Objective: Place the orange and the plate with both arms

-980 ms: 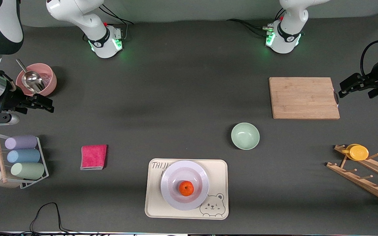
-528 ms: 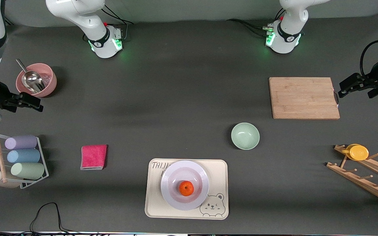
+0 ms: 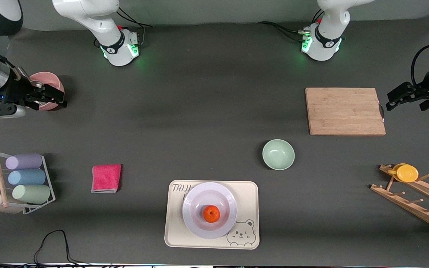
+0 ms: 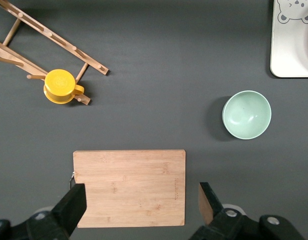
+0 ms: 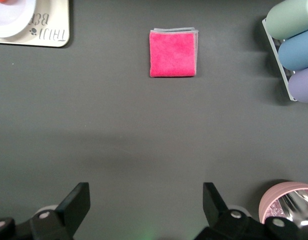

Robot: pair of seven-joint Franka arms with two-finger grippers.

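Since the earlier frame my right gripper [image 3: 52, 99] has swung from the table edge to hang over the pink bowl [image 3: 50, 89], while my left gripper [image 3: 395, 99] has barely shifted, hovering just off the cutting board [image 3: 345, 111] at the left arm's end; both sets of jaws stand wide open with nothing between them, as each wrist view shows; the orange [image 3: 211, 214] sits in the well of the plate [image 3: 196, 197], and the plate rests on the bear tray [image 3: 248, 197], nearer the front camera than the green bowl [image 3: 278, 154]; I judge the orange light, slightly yielding and prone to roll, best pinched across its middle; the plate looks stiff, glossy, slippery and breakable, so its raised rim is the place to grip; the dark mat [image 3: 199, 111] around the tray lies flat, and the pink cloth [image 3: 106, 178] sits well apart from the tray, toward the right arm's end
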